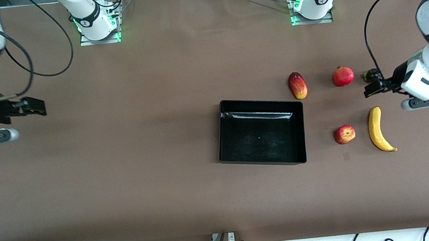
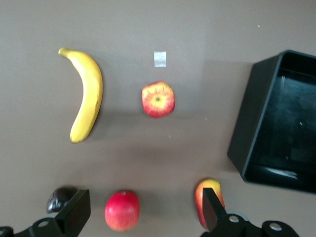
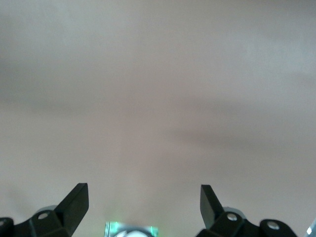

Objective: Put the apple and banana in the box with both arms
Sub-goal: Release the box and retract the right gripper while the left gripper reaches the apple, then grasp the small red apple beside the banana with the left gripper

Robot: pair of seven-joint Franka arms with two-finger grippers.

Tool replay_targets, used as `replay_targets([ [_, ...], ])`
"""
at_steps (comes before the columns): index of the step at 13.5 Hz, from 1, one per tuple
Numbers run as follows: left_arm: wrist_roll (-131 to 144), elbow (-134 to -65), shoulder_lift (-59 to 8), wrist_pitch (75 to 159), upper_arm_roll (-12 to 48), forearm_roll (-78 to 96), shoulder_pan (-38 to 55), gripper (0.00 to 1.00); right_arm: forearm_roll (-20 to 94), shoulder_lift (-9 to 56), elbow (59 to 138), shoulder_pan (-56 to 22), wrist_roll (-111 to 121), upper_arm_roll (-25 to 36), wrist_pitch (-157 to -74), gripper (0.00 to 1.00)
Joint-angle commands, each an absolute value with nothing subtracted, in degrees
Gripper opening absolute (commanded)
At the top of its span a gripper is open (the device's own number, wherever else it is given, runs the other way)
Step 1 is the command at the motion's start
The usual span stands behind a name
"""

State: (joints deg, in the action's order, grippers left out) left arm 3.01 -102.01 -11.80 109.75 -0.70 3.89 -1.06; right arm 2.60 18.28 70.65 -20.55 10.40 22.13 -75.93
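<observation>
**Both arms raised, fruit untouched, box empty**

The right gripper [image 1: 31, 107] hangs over bare table [image 1: 123, 167] at the right arm's end, jaws spread wide and holding nothing; its wrist view shows mostly brown surface. It is well apart from all the fruit, but this arm is moving.

Toward the middle sits the box [image 1: 220, 136], black, shallow and empty, placed where either arm could plausibly reach it.

Next comes the fruit, all on the left arm's side of the box. An elongated red-yellow fruit [image 1: 297, 85] lies just beside the box's corner farthest from the front camera. The apple [image 1: 344, 134] sits nearer the camera, with a uniformly red round fruit [image 1: 343, 76] farther off. The banana [image 1: 378, 130] lies beside the apple, toward the left arm's end. A small dark fruit [image 1: 371, 75] rests near the red one.

The left gripper [image 1: 374, 88] hovers over the dark fruit and the banana's upper tip, jaws spread and empty, probably lining up a pick. The decoy fruits crowd that approach; nothing blocks the path from apple to box.
</observation>
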Motion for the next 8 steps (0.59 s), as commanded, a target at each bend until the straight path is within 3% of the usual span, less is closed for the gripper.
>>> replay_targets([
  [1,2.55,-100.55,-16.5,114.59,-0.62,2.02,-0.88,1.0,3.34,14.52,74.86,-14.27,12.92,18.14,-75.14,1.0],
  [6,3.34,-100.37,-26.17,126.19,-0.53,0.44,0.43,1.0,0.35,-0.32,96.73,0.85,12.83,2.14,-90.06,1.0],
  [8,4.65,-99.76,-30.65,131.1,-0.62,0.53,1.4,1.0,-0.17,-2.45,99.22,1.23,12.66,1.5,-90.62,1.0],
])
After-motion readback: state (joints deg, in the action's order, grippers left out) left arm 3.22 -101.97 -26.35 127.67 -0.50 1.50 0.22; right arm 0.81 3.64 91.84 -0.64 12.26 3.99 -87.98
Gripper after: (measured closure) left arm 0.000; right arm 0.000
